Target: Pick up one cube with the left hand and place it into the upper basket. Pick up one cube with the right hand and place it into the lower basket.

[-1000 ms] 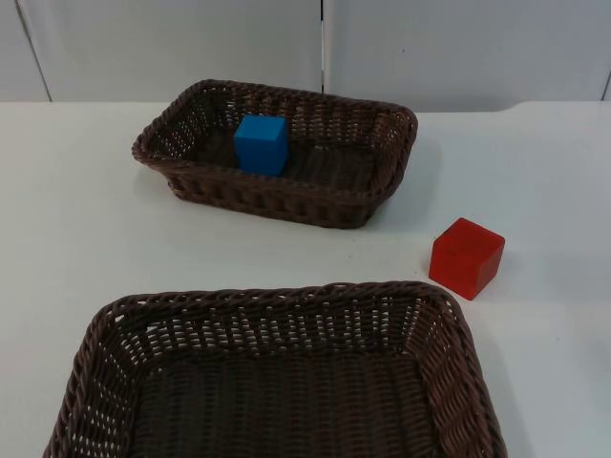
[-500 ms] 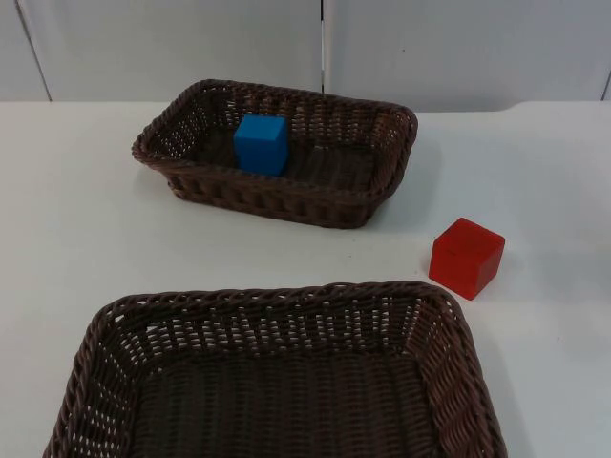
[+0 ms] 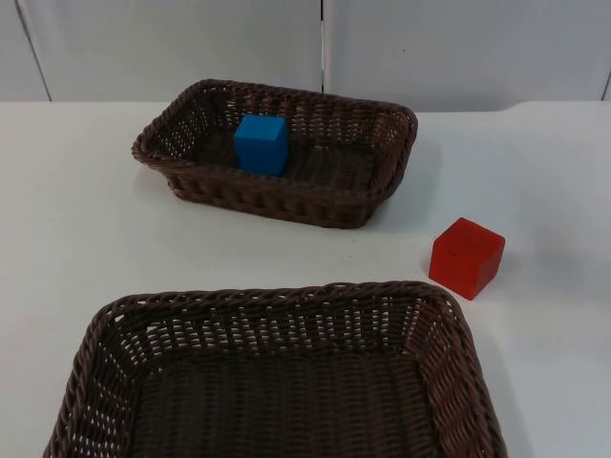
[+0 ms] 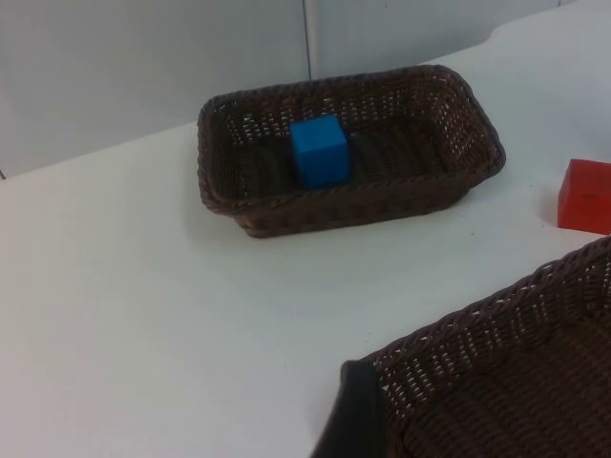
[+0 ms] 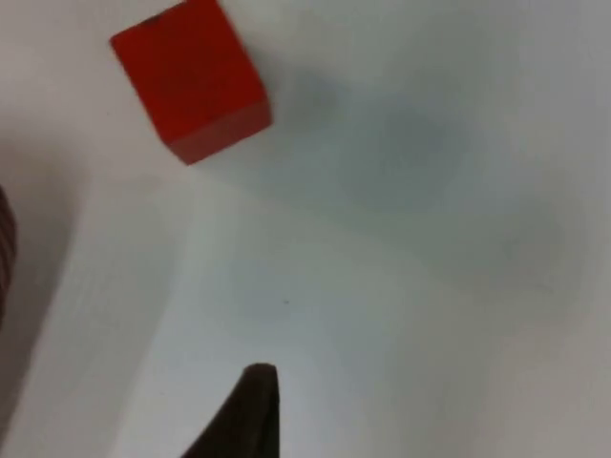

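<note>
On the white worktop (image 3: 76, 210), the lower basket (image 3: 449, 315) lies empty at 6 o'clock. The upper basket (image 3: 382, 181) at 12 already holds the blue cube (image 3: 261, 143). The red cube (image 3: 466, 257) sits at 3 o'clock, awaiting the right claw (image 5: 250, 401); the left claw (image 4: 351, 420) waits. Whether either claw is released or clenched I cannot tell. Next the right one must descend squarely over the red cube.

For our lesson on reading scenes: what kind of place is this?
Probably a robot test bench: a bare white table against a grey partition wall, set only with two wicker baskets and coloured cubes.
</note>
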Controlling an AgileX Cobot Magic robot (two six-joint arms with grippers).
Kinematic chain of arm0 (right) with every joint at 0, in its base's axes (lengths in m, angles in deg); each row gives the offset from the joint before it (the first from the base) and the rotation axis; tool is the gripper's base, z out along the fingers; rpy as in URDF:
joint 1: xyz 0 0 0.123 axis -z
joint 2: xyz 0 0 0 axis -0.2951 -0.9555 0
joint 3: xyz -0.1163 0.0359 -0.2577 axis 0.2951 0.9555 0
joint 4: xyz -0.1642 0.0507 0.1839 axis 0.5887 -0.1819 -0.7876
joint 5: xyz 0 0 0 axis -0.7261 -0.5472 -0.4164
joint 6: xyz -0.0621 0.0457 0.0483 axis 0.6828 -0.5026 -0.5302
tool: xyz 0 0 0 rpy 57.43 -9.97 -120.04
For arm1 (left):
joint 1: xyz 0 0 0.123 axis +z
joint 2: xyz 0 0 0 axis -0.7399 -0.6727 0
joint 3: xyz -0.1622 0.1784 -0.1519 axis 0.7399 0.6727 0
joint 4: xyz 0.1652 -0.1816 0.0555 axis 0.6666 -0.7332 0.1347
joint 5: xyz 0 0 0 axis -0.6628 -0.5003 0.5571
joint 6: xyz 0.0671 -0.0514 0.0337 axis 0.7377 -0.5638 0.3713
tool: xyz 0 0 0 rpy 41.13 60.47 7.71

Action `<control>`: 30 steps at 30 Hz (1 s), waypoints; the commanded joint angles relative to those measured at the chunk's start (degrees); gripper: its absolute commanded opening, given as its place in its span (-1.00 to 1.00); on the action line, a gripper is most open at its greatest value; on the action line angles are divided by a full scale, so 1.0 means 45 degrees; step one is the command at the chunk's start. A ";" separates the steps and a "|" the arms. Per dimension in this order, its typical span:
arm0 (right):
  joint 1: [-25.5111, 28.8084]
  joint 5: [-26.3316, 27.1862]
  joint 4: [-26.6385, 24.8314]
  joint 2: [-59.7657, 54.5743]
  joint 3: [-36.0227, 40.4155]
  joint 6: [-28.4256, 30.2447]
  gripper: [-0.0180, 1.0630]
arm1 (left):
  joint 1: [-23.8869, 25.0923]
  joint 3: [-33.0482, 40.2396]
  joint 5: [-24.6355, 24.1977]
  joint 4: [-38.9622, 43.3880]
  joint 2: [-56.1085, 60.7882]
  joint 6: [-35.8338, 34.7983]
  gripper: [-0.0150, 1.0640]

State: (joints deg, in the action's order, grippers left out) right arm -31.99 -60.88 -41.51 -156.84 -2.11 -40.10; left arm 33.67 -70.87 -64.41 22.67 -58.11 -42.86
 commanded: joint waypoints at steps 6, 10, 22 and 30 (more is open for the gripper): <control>-0.1210 0.1052 0.0031 -0.1910 -0.0419 0.1178 0.99 | 0.0029 0.0067 0.0024 0.0083 0.0054 -0.0048 0.30; -0.1452 0.0566 -0.0042 -0.2889 -0.1394 0.1178 0.99 | 0.0029 0.0067 0.0024 0.0083 0.0054 -0.0048 0.30; -0.1452 -0.0833 -0.1694 -0.5524 -0.4713 0.3406 0.99 | 0.0029 0.0067 0.0001 0.0138 0.0054 0.0048 0.30; -0.1452 -0.0920 -0.2781 -0.6845 -0.5802 0.5091 0.99 | 0.0029 0.0067 -0.0024 0.0169 0.0054 0.0048 0.30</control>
State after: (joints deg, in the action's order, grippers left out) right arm -38.14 -64.78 -53.72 -186.80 -27.38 -18.53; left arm 33.67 -70.87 -64.52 23.04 -58.11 -42.75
